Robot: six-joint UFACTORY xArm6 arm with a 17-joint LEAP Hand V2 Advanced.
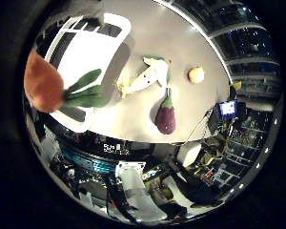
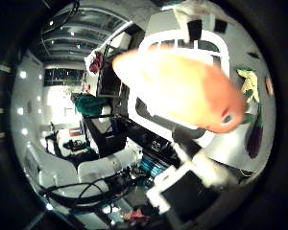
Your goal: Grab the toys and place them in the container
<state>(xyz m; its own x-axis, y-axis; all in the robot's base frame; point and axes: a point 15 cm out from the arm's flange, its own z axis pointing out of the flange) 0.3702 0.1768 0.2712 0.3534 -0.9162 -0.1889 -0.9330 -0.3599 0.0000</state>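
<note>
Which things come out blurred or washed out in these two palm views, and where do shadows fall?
Thumb side view: the carrot toy fills the middle, blurred and glared pale orange, hiding much of the white container. Little finger side view: carrot leaves, corn toy and eggplant toy read clearly on the table; the container throws a soft shadow beside the corn.

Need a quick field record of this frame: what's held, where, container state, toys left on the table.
held: orange plush carrot with green leaves, close to the palm
hand: right hand, fingers seen beside the carrot; exact grip unclear
position: carrot above the white slotted plastic container
container: on the grey table; nothing visible inside where the carrot does not block the view
toys on table: pale yellow plush toy; purple plush eggplant; small round orange-yellow toy
</note>
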